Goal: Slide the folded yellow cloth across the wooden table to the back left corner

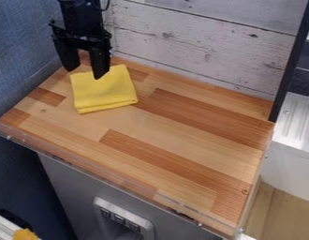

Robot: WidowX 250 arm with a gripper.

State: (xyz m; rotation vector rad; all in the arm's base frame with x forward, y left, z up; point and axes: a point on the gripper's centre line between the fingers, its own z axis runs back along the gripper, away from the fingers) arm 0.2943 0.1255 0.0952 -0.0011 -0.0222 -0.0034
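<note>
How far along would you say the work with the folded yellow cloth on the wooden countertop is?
The yellow cloth already looks folded, its layers stacked at the near edge, on the wooden countertop. Nothing is in hand: the black two-finger gripper hangs open by the cloth's far side. Gripping it seems left, if it should move.

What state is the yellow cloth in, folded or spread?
Folded: the cloth shows stacked layers along its front edge.

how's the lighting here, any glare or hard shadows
Camera view: soft, fairly even light on the counter, no hard shadows there; small glints along the clear edge strip; the black gripper so dark that its surface detail is mostly lost, while the yellow cloth stays bright.
</note>
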